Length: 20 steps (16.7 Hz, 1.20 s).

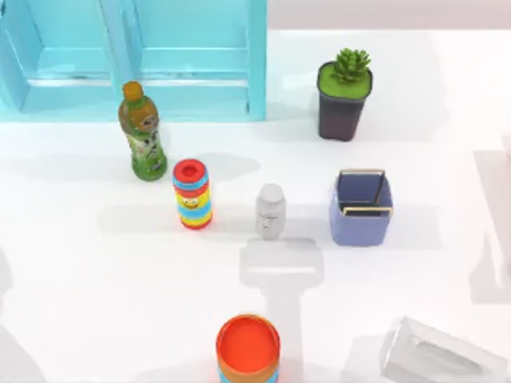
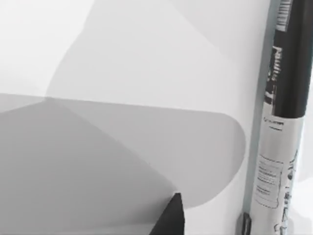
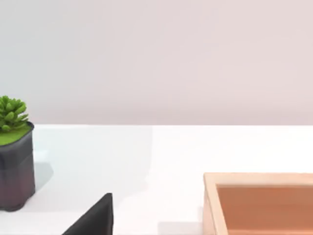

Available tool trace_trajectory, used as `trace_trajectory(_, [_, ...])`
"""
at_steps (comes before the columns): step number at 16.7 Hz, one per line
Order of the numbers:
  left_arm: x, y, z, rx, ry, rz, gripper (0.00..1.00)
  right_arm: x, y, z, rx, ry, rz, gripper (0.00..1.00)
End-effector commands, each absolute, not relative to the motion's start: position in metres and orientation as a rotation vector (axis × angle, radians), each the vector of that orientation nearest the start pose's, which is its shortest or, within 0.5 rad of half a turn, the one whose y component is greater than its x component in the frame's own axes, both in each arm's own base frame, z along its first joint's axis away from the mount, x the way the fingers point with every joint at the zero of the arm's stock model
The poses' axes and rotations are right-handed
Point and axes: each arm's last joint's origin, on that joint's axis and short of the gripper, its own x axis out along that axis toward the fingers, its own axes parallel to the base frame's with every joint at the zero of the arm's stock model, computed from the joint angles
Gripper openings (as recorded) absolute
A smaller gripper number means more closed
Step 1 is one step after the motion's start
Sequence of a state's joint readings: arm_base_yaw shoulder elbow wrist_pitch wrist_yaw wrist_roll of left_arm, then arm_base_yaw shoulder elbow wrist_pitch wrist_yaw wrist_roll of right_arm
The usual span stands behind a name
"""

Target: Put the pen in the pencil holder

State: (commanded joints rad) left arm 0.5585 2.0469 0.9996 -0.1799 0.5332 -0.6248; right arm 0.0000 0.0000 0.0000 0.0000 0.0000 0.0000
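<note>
- Pencil holder (image 1: 361, 209): upright, right of table centre, just right of the white bottle (image 1: 271, 211), with the plant pot (image 1: 344, 96) beyond it on the far side. From above its inside looks empty, so there is no pen in it yet.
- Pen (image 2: 279, 122): seen in the left wrist view, a black section running into the pale labelled barrel, against the white table (image 2: 146, 58). It's probably lying flat, but it is cut off at the frame edge, so that's not certain.
- Left gripper (image 2: 170, 219): near the pen, with one dark tip beside it and a gap between them. Can't tell if it's spread, pressed together or pinching the pen.
- Right gripper (image 3: 95, 218): low over the table's right side, facing the plant pot and a wooden box (image 3: 259, 203). It looks parked, and its state can't be told either.
- Progress: early. There is no confirmed grasp and nothing has been delivered.
- Remaining: secure the pen, lift it, carry it right to the holder, stand it vertical over the opening, lower it and release.
- Watch: the white bottle and the striped can (image 1: 192, 194) stand on the likely path from the left.
</note>
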Motion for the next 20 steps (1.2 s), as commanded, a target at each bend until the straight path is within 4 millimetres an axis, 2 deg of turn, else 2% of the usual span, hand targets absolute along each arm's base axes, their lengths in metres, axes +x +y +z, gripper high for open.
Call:
trace_trajectory(7, [0.307,0.175,0.063,-1.206,1.035,0.371,0.02,0.106,-0.001,0.16,0.0,0.0,0.0,1.0])
trace_trajectory(15, [0.307,0.175,0.063,-1.206,1.035,0.371,0.0,0.106,-0.001,0.16,0.0,0.0,0.0,1.0])
trace_trajectory(16, [0.295,0.189,0.091,-1.192,0.999,0.399,0.0,0.106,-0.001,0.16,0.0,0.0,0.0,1.0])
trace_trajectory(18, [0.293,0.191,0.094,-1.194,0.997,0.401,0.0,0.106,-0.001,0.16,0.0,0.0,0.0,1.0])
trace_trajectory(20, [0.284,0.199,0.105,-1.198,0.99,0.406,0.0,0.106,-0.001,0.16,0.0,0.0,0.0,1.0])
